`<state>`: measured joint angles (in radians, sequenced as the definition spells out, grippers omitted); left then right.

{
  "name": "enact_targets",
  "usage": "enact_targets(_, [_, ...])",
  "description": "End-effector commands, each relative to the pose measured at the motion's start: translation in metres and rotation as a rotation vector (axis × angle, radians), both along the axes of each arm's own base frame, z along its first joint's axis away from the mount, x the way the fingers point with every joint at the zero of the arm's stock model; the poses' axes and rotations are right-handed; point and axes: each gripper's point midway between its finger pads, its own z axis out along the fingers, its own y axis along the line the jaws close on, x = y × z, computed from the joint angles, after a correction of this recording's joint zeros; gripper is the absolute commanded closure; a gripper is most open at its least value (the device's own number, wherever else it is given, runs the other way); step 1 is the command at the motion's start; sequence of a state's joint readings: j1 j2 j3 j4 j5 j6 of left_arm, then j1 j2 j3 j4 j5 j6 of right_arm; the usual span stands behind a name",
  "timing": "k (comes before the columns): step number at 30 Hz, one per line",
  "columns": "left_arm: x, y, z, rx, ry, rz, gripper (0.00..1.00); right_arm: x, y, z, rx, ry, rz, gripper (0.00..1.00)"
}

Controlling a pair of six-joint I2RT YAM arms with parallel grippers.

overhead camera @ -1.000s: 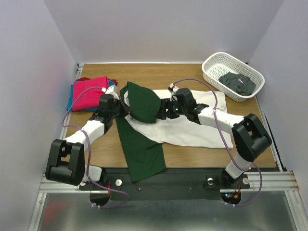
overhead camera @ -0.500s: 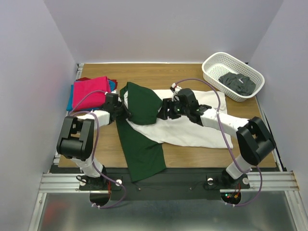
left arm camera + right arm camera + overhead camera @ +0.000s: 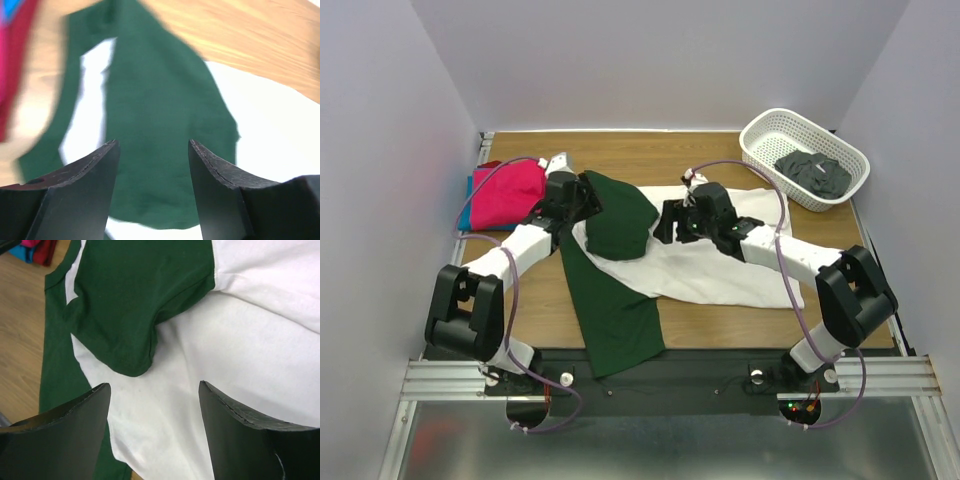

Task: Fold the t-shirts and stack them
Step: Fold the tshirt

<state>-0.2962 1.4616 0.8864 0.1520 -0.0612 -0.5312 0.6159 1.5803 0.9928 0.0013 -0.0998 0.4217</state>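
My left pincer [image 3: 582,193] is spread wide, with nothing between its two fingers. It hangs over the green sleeve [image 3: 618,215] of the white t-shirt [image 3: 720,270]. That sleeve is folded in, on top of the white part.

My right pincer [image 3: 670,222] is spread wide too and pinches nothing. It hangs over the white part, just beside the tip of the folded sleeve.

The white t-shirt lies flat in the middle of the tabletop [image 3: 720,155]. Its other long green part [image 3: 615,310] runs down to the near edge.

At the far left sits a pile of folded shirts. The pink t-shirt [image 3: 507,192] is on top. A bit of the blue t-shirt [image 3: 470,192] and the red t-shirt [image 3: 492,164] peek out under it. My left pincer is near that pile.

At the far right stands a white basket [image 3: 765,152] with a dark cloth [image 3: 813,173] in it.
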Motion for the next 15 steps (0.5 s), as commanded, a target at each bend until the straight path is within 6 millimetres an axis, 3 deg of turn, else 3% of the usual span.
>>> enact_targets(1, [0.020,-0.035,0.025,0.015,-0.087,-0.070,0.32,0.032,-0.045,-0.001,-0.059,-0.044,-0.137,0.23])
enact_targets(4, [0.036,-0.055,0.012,0.001,-0.068,-0.114,0.32,0.049,-0.081,-0.005,-0.084,-0.046,-0.221,0.22])
enact_targets(5, [0.040,-0.059,-0.006,0.005,-0.032,-0.119,0.32,0.052,-0.089,-0.007,-0.097,-0.048,-0.231,0.22])
enact_targets(7, [0.053,-0.066,-0.009,0.003,-0.030,-0.134,0.31,0.063,-0.113,-0.016,-0.115,-0.032,-0.283,0.22])
enact_targets(8, [0.059,-0.068,-0.029,0.018,0.005,-0.136,0.31,0.067,-0.121,-0.020,-0.123,-0.024,-0.301,0.22])
enact_targets(9, [0.068,-0.072,-0.026,0.016,-0.002,-0.134,0.31,0.076,-0.138,-0.021,-0.142,-0.027,-0.354,0.22])
enact_targets(15, [0.089,-0.073,-0.072,0.034,0.097,-0.132,0.31,0.102,-0.170,-0.048,-0.211,0.009,-0.439,0.22])
